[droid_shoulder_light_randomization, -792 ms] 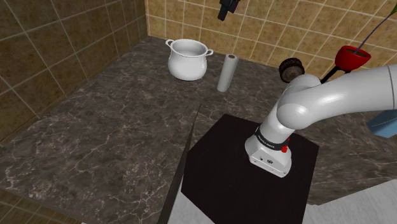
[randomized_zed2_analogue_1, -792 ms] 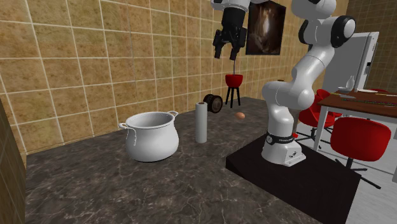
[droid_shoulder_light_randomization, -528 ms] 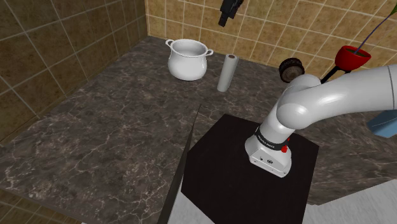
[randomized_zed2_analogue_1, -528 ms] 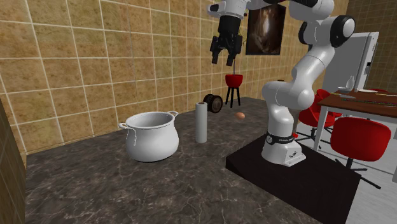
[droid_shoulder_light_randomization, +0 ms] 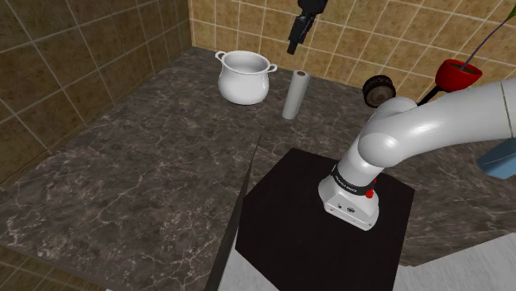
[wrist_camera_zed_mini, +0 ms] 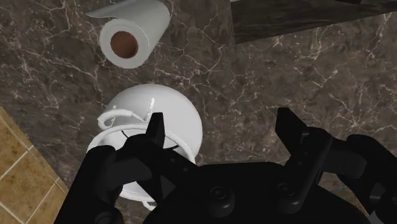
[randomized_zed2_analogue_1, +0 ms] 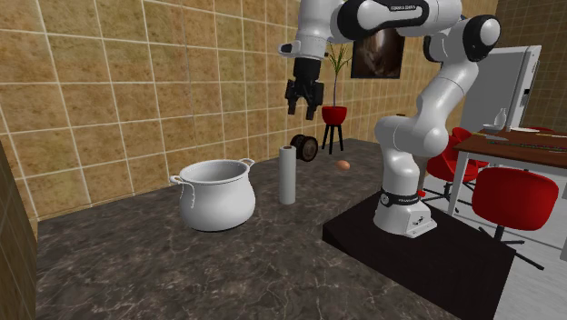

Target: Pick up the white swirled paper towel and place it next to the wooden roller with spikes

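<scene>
The white paper towel roll (droid_shoulder_light_randomization: 294, 94) stands upright on the dark marble counter, beside a white pot (droid_shoulder_light_randomization: 245, 77). In the second exterior view the paper towel roll (randomized_zed2_analogue_1: 288, 175) is between the pot (randomized_zed2_analogue_1: 216, 194) and the dark brown roller (randomized_zed2_analogue_1: 303, 147). The roller (droid_shoulder_light_randomization: 379, 89) lies near the tiled wall. My gripper (droid_shoulder_light_randomization: 296, 39) hangs high above the roll, open and holding nothing; in the second exterior view the gripper (randomized_zed2_analogue_1: 303, 107) is well over it. Past the gripper (wrist_camera_zed_mini: 222, 130) in the wrist view, the roll (wrist_camera_zed_mini: 130, 35) with its brown core and the pot (wrist_camera_zed_mini: 167, 118) lie far below.
The arm's base stands on a black stand (droid_shoulder_light_randomization: 298, 215). A small orange egg-shaped thing (randomized_zed2_analogue_1: 343, 165) lies on the counter near the roller. A red plant pot stands behind it. Red chairs (randomized_zed2_analogue_1: 513, 195) and a table (randomized_zed2_analogue_1: 522, 145) are at the second exterior view's right.
The gripper has come down and shifted toward the second exterior view's left, now nearer over the paper towel roll and pot. Nothing on the counter has moved.
</scene>
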{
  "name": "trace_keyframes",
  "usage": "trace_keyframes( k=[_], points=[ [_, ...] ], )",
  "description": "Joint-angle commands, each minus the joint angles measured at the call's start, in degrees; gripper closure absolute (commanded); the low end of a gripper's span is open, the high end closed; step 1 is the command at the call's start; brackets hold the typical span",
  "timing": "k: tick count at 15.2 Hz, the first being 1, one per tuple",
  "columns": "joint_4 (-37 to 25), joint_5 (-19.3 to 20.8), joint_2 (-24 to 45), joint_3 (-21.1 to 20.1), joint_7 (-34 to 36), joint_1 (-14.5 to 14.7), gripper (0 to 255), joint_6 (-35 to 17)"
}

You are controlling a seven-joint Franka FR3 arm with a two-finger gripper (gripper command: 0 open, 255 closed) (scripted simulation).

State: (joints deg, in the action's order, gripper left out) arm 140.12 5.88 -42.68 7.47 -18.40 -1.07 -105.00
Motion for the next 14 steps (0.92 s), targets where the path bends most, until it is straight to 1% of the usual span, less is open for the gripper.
trace_keyframes(
  k=[1, 5, 10, 14],
  points=[
    [1.75, 1.25, 1.35, 1.94, -2.21, -0.63, 0, -2.43],
    [3.83, 3.57, 5.48, 5.86, -6.44, -1.82, 0, -7.40],
    [4.91, 5.94, 12.42, 10.84, -11.80, -3.09, 0, -13.99],
    [6.44, 6.33, 14.51, 11.91, -12.50, -3.23, 0, -17.44]
  ],
)
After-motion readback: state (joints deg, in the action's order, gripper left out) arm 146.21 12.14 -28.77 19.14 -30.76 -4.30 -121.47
